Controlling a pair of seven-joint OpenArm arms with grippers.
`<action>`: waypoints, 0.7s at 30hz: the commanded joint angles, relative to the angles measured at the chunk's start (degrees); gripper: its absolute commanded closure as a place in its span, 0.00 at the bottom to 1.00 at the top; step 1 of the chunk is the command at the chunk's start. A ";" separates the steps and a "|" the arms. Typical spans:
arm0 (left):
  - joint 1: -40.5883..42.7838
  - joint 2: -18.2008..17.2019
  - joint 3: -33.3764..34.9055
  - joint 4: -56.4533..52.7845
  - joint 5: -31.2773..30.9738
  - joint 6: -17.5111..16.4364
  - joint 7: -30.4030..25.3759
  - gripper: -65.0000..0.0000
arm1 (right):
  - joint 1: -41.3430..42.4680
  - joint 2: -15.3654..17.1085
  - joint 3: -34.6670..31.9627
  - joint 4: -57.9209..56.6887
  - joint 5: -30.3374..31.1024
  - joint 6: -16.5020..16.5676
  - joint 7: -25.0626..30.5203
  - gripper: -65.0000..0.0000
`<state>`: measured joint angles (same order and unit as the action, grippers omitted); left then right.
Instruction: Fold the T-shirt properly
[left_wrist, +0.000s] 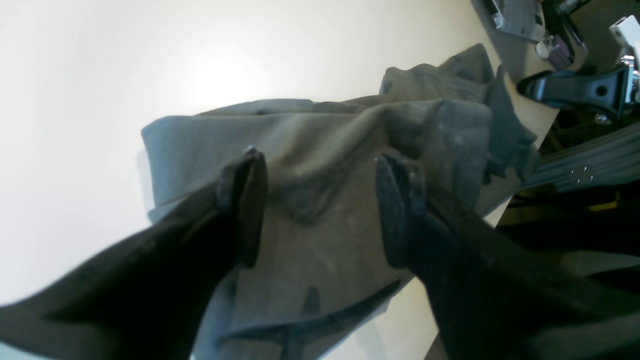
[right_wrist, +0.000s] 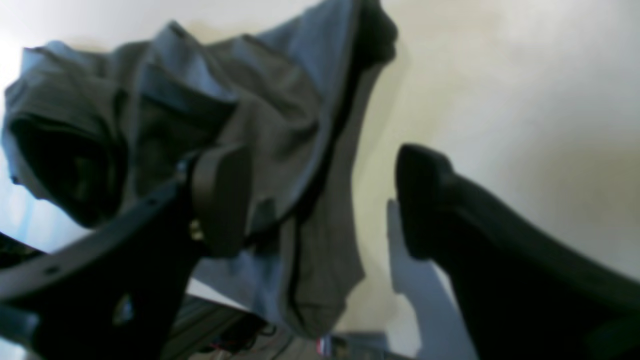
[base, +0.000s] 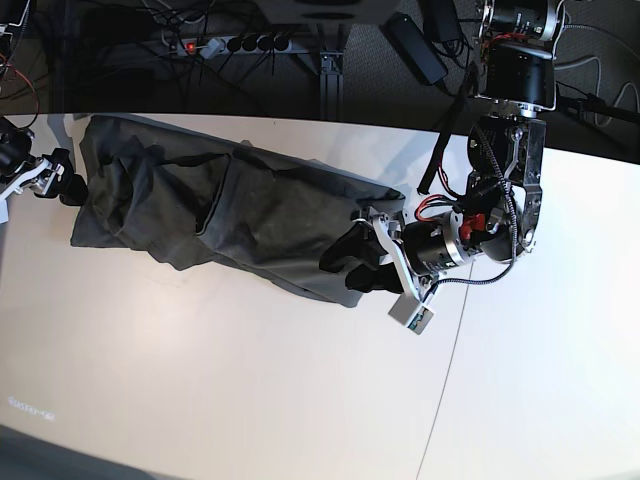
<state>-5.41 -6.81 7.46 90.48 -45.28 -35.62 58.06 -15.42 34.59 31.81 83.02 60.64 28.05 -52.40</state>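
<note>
Hovering low over the near end of the T-shirt (base: 230, 215), my left hand (base: 352, 265) has its two fingers spread partway, one on each side of a rumpled stretch of cloth, with nothing pinched between them. In the left wrist view the fingertips (left_wrist: 247, 200) sit above the fabric with a gap across, and the T-shirt (left_wrist: 325, 165) runs away from me in a long, loosely gathered band.

The garment lies bunched and creased on the pale surface (base: 220, 380), stretched lengthwise from my left hand toward the far corner near the back edge. Its far end is heaped in thick folds close to my right hand (base: 68, 185), which sits at the very edge of the overhead view.

From the right wrist camera, my right hand (right_wrist: 320, 200) is also spread: one finger hovers above the folds of the T-shirt (right_wrist: 260, 115), the other stands apart over the bare surface (right_wrist: 525, 90). It grips nothing.
</note>
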 joint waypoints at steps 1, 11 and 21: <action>-1.09 0.00 -0.09 1.07 -1.09 -1.11 -1.70 0.42 | 0.48 1.51 0.70 1.86 2.40 3.69 1.11 0.51; -1.09 0.02 -0.07 1.05 0.09 -1.11 -3.82 0.42 | 5.25 -2.38 -3.78 4.61 0.52 3.76 2.67 1.00; -1.09 0.11 0.02 1.05 0.39 -1.18 -3.78 0.42 | 7.58 -3.41 -14.62 -2.71 -14.62 3.69 8.09 1.00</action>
<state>-5.43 -6.66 7.53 90.48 -43.77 -35.62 55.66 -8.38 29.78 16.75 79.81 47.05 28.03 -44.21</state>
